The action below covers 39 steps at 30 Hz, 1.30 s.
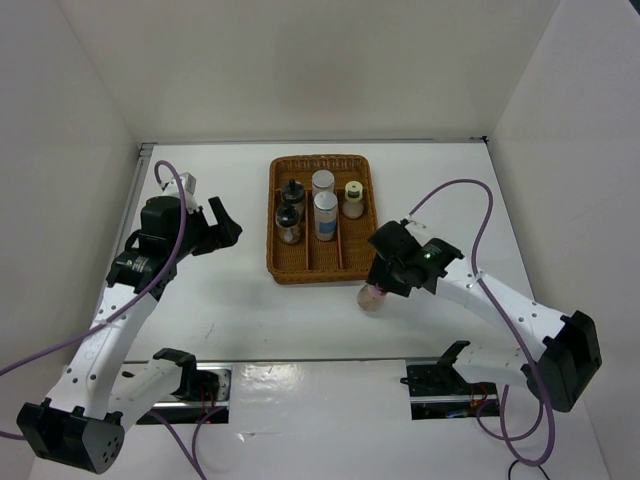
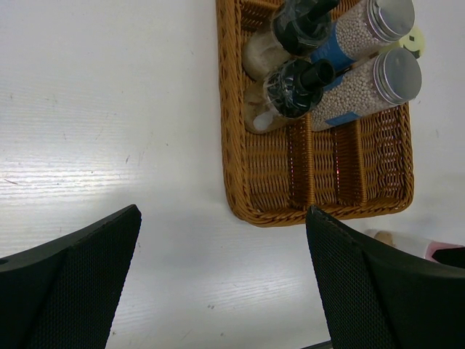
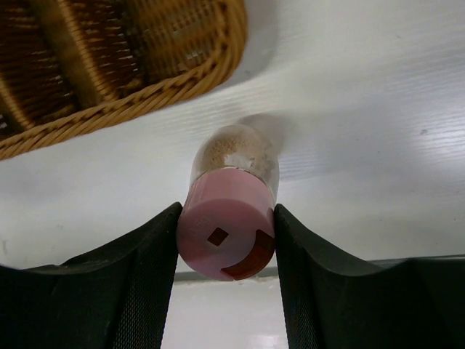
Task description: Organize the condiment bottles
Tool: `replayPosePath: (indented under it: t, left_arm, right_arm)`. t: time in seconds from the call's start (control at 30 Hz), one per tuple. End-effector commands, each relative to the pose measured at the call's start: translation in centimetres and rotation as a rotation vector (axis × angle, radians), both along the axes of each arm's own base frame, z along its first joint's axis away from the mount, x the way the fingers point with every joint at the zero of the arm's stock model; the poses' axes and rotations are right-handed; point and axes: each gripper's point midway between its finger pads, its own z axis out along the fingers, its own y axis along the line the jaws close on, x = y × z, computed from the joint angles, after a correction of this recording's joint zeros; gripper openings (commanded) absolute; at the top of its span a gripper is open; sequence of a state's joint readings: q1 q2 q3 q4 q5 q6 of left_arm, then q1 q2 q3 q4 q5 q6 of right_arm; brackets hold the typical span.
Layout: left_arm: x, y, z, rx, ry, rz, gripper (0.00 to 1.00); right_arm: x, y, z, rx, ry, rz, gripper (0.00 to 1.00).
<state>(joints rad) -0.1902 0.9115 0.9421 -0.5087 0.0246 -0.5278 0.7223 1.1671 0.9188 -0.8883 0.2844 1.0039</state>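
Bright, even light on the white table [image 1: 250, 320], with glare streaked along its glossy near edge, a soft shadow behind the pink-capped bottle [image 3: 229, 218], and the wicker tray [image 3: 123, 102] slightly blurred in the right wrist view.

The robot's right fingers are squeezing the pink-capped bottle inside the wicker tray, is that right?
Not quite. The right fingers do squeeze the pink-capped bottle, but it is outside the wicker tray, above the white table by the tray's edge. The right wrist view shows it.
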Motion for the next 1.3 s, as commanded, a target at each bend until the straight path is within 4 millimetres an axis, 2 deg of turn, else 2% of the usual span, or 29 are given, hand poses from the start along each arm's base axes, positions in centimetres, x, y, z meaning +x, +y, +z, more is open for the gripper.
replayPosePath:
  t: [0.0, 0.17, 0.23, 0.3, 0.43, 0.47, 0.5, 0.57, 0.7, 0.83, 0.9, 1.0, 1.03, 1.1, 1.13, 1.23, 1.27]
  left_arm:
    - [0.2, -0.1, 0.8, -0.019, -0.039, -0.002, 1.00]
    - [0.2, -0.1, 0.8, -0.019, -0.039, -0.002, 1.00]
    - [0.2, -0.2, 0.6, -0.023, -0.038, -0.010, 1.00]
    - [0.3, -0.3, 0.3, -0.022, -0.029, -0.009, 1.00]
    - [0.3, -0.3, 0.3, -0.022, -0.029, -0.009, 1.00]
    - [0.3, -0.3, 0.3, -0.022, -0.029, -0.009, 1.00]
    - [0.3, -0.3, 0.3, -0.022, -0.029, -0.009, 1.00]
    - [0.3, -0.3, 0.3, -0.022, -0.029, -0.009, 1.00]
    - [0.2, -0.4, 0.3, -0.026, -0.029, -0.017, 1.00]
    - [0.3, -0.4, 0.1, -0.025, -0.019, -0.017, 1.00]
    - [0.4, -0.5, -0.2, -0.023, -0.010, -0.017, 1.00]
    - [0.4, -0.5, -0.2, -0.023, -0.010, -0.017, 1.00]
    - [0.4, -0.5, -0.2, -0.023, -0.010, -0.017, 1.00]
    - [0.5, -0.5, -0.5, -0.021, -0.001, -0.017, 1.00]
    - [0.5, -0.5, -0.5, -0.021, -0.001, -0.017, 1.00]
    - [0.5, -0.5, -0.5, -0.021, -0.001, -0.017, 1.00]
    - [0.5, -0.5, -0.5, -0.021, -0.001, -0.017, 1.00]
  right_arm:
    - [0.1, 2.2, 4.3, 0.108, -0.049, 0.092, 0.23]
    - [0.2, 2.8, 8.9, 0.195, -0.144, 0.125, 0.23]
    - [0.9, 2.7, 11.0, 0.208, -0.204, 0.119, 0.23]
    - [2.1, 3.0, 12.1, 0.193, -0.241, 0.138, 0.24]
    - [5.9, 3.0, 13.2, 0.146, -0.283, 0.137, 0.24]
    - [7.2, 2.8, 14.2, 0.131, -0.323, 0.116, 0.24]
    - [8.3, 2.7, 13.6, 0.091, -0.318, 0.122, 0.25]
    - [10.4, 1.8, 14.1, 0.061, -0.347, 0.083, 0.25]
    - [14.1, 1.3, 13.4, 0.003, -0.376, 0.058, 0.27]
    - [16.5, 1.8, 12.6, -0.020, -0.389, 0.081, 0.29]
    - [17.4, 2.3, 11.3, -0.038, -0.368, 0.091, 0.29]
    - [18.6, 2.7, 10.6, -0.050, -0.356, 0.109, 0.29]
    - [19.0, 2.9, 9.6, -0.060, -0.334, 0.112, 0.29]
    - [19.9, 3.1, 9.6, -0.073, -0.343, 0.112, 0.29]
    - [20.2, 3.3, 8.1, -0.088, -0.313, 0.115, 0.29]
    - [21.5, 2.7, 7.4, -0.117, -0.307, 0.109, 0.29]
    - [21.6, 2.7, 6.3, -0.128, -0.284, 0.112, 0.29]
